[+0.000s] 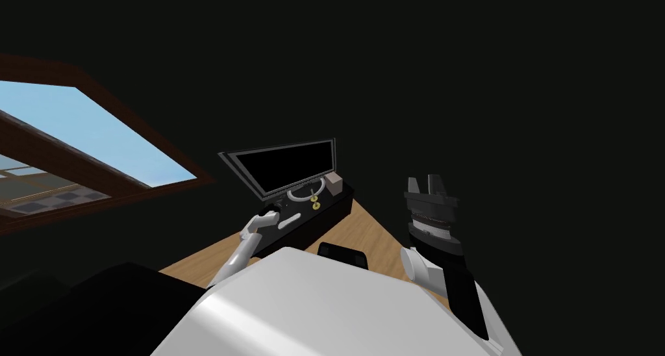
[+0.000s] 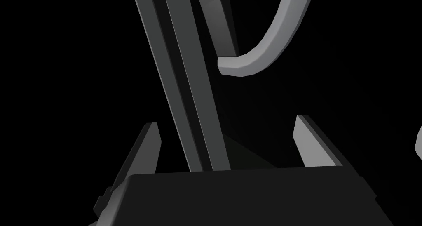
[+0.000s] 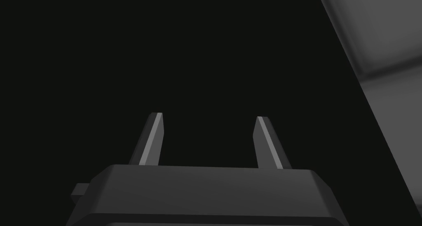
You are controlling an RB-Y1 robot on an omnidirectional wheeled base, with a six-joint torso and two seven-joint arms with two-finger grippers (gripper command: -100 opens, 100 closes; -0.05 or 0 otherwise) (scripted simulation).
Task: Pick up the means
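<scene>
Left end effector [image 2: 226,123] hovered released, fingers spread, low over the dark desk [image 1: 328,214], likely staged for a grab. Which item was "the means" was unclear; my guess is the small white bar [image 1: 289,220] lying flat just beside that end effector, on the right arm's side, long axis along the desk's front edge. Ahead rose a monitor [image 1: 286,167] and a curved grey band [image 2: 268,42]. Right end effector [image 3: 209,116], also released, hung raised well apart, probably for clearance.
</scene>
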